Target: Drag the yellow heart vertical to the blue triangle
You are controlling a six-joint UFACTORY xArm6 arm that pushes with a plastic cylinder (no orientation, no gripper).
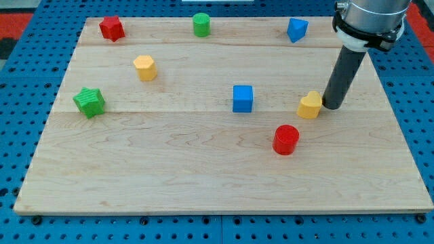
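Note:
The yellow heart (310,105) lies right of the board's middle. The blue triangle (296,30) sits near the view's top edge, almost straight above the heart. My tip (333,105) rests on the board just to the heart's right, touching or nearly touching its side. The dark rod rises from there toward the view's top right.
A blue cube (243,98) sits left of the heart. A red cylinder (285,139) lies below and left of it. A yellow hexagon (144,68), a green star (89,102), a red star (111,28) and a green cylinder (201,24) stand farther left. The wooden board (203,183) ends near the view's bottom.

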